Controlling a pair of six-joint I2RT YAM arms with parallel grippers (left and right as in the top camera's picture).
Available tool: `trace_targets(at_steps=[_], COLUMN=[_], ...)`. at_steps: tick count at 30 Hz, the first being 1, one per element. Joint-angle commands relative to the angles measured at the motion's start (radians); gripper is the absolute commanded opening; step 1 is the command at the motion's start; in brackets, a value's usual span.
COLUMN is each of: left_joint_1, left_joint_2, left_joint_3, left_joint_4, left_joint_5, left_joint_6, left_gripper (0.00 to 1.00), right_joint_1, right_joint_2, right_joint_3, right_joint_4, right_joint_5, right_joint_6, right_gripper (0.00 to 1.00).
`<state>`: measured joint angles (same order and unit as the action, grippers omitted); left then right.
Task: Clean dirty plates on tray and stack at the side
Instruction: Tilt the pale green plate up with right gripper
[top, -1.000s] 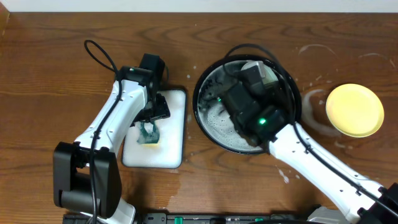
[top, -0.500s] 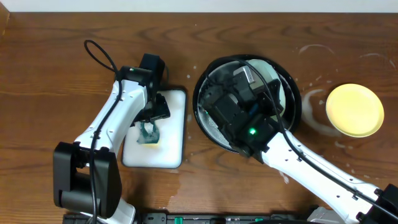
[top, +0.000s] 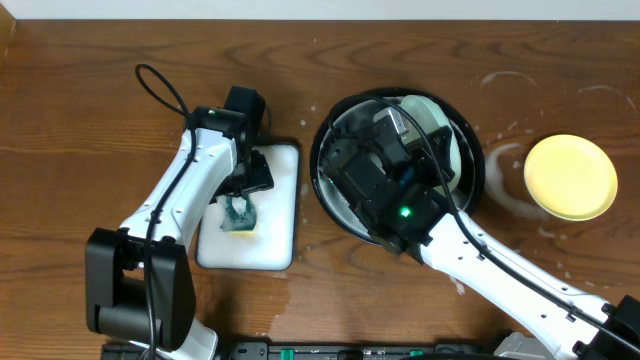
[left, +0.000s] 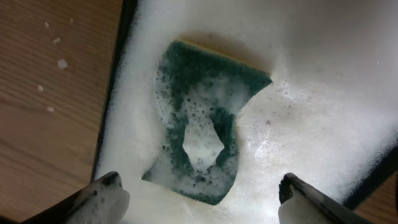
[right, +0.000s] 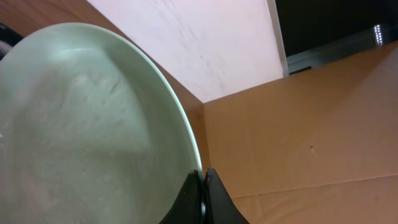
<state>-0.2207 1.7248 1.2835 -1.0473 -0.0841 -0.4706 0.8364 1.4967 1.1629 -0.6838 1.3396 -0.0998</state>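
Note:
The black round tray (top: 330, 135) sits at the table's middle. My right gripper (right: 202, 180) is shut on the rim of a mint-green plate (right: 81, 124) and holds it tilted on edge over the tray; the plate shows as a pale edge (top: 455, 150) beside the arm in the overhead view. A yellow plate (top: 570, 177) lies on the wood tabletop at the right. My left gripper (left: 199, 193) is open and empty, just above a green sponge (left: 202, 118) in suds. The third plate is hidden.
A white rectangular tray (top: 270, 215) full of foam holds the sponge (top: 238, 215) left of the black tray. Whitish soapy streaks (top: 505, 160) mark the wood around the yellow plate. A black cable (top: 160, 90) loops behind the left arm.
My right arm shifted left over the black tray and tipped the mint plate up on edge. The left arm has not moved.

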Motion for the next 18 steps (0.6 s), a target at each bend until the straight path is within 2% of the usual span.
trace_targets(at_steps=[1, 18], left_joint_1=[0.002, 0.002], left_joint_2=[-0.006, -0.006], left_joint_3=[0.003, 0.003], left_joint_4=[-0.005, -0.005], left_joint_5=[-0.005, -0.005], left_joint_6=[0.003, 0.003], left_gripper=[0.81, 0.82], right_joint_1=[0.010, 0.009], right_joint_2=[-0.022, -0.022], right_joint_3=[0.006, 0.006], right_joint_4=[0.004, 0.016], right_joint_5=[0.048, 0.047], right_joint_6=[-0.014, -0.037], right_gripper=[0.01, 0.01])
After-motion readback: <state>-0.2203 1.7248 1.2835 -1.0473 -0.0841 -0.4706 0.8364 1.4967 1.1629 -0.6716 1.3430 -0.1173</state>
